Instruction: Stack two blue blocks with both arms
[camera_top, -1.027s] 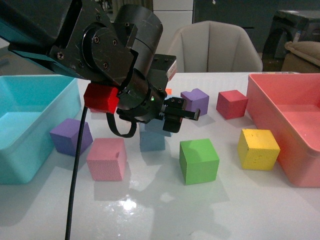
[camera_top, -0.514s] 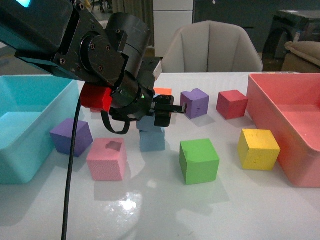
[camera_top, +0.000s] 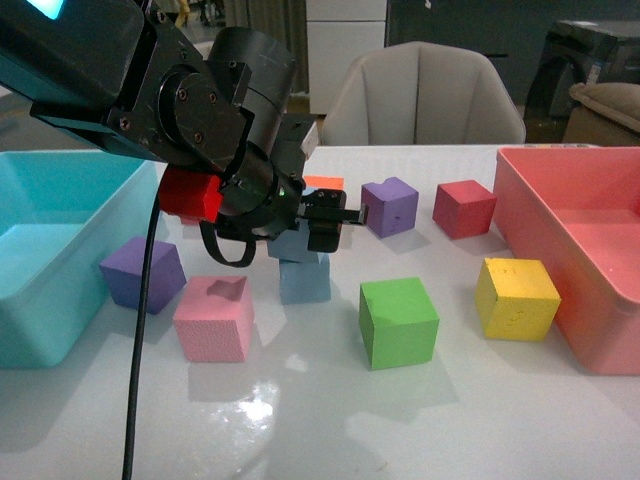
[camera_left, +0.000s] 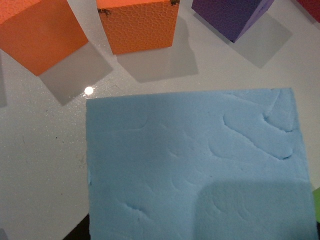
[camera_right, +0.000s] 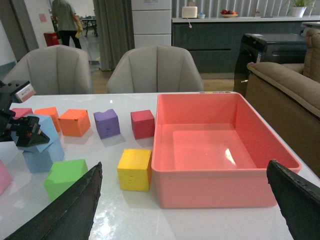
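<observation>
1. The upper blue block (camera_top: 292, 244) sits tilted on top of the lower blue block (camera_top: 305, 281), near the middle of the tabletop (camera_top: 330, 420), and the left gripper (camera_top: 322, 222) is right at it. Whether its jaws are clamped on it or slack cannot be told from the front view.
2. The left wrist view shows the block's top face (camera_left: 200, 170) dented and creased, so I judge it soft, light foam: it will give under pressure and grip well rather than slip.
3. The best hold looks like two opposite side faces, squarely, with mild squeeze; a corner pinch would likely twist it.
4. The tilt suggests the stack is not settled; a nudge could tip the upper block off.
5. The right gripper (camera_right: 185, 200) hangs with its jaws wide apart and empty, over the tabletop's near right part, facing the pink bin (camera_right: 220, 150).
6. Room is tight: pink cube (camera_top: 213, 318), green cube (camera_top: 398, 322) and orange cubes (camera_left: 137, 22) stand near the stack. Clearest withdrawal appears to be upward.
7. The turquoise bin (camera_top: 50, 270) borders the left edge.
</observation>
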